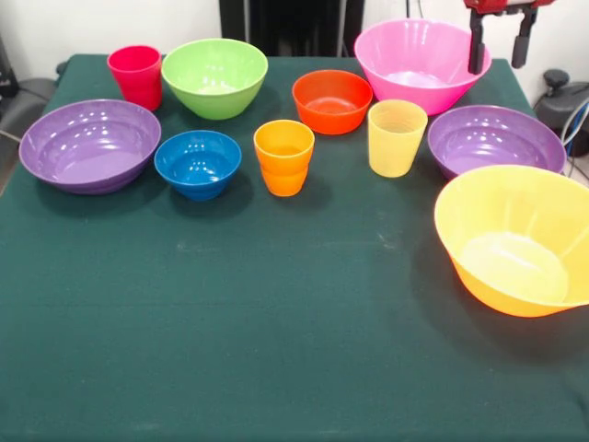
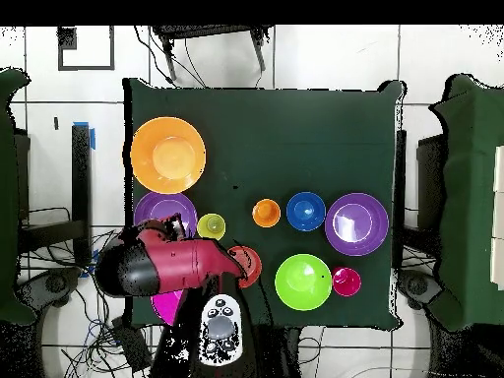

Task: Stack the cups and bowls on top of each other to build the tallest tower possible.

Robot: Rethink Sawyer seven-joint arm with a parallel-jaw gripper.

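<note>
Jaws apart, nothing between them: my gripper (image 1: 500, 41) hangs high over the right-hand purple bowl (image 1: 419, 63), two dark fingers (image 1: 476, 46) pointing down, clear of its rim as far as the front view lets me judge. From overhead my red arm (image 2: 162, 264) covers most of the pink bowl and hides the jaws, so I cannot confirm the gap there.

The pink bowl's nearest neighbours in the front view:
- small orange-red bowl (image 1: 331, 99), just left of the pink one, upright, apart from it.
- translucent yellow cup (image 1: 397, 136), in front of the pink bowl, upright, mouth up.
- purple bowl (image 1: 495, 140), just right of the yellow cup, partly behind the yellow-orange bowl (image 1: 515, 239), which sits closest to the camera on the right.

Further out:
- orange cup (image 1: 284, 156), upright, about mid-table.
- small blue bowl (image 1: 198, 163), just left of the orange cup.
- green bowl (image 1: 214, 76), back row, with the red-pink cup (image 1: 135, 76) right beside it on the left.
- second purple bowl (image 1: 90, 145), far left, close to the blue bowl.

Every piece stands alone on the green tablecloth (image 1: 276, 350), open side up; no tower begun, nothing nested.
</note>
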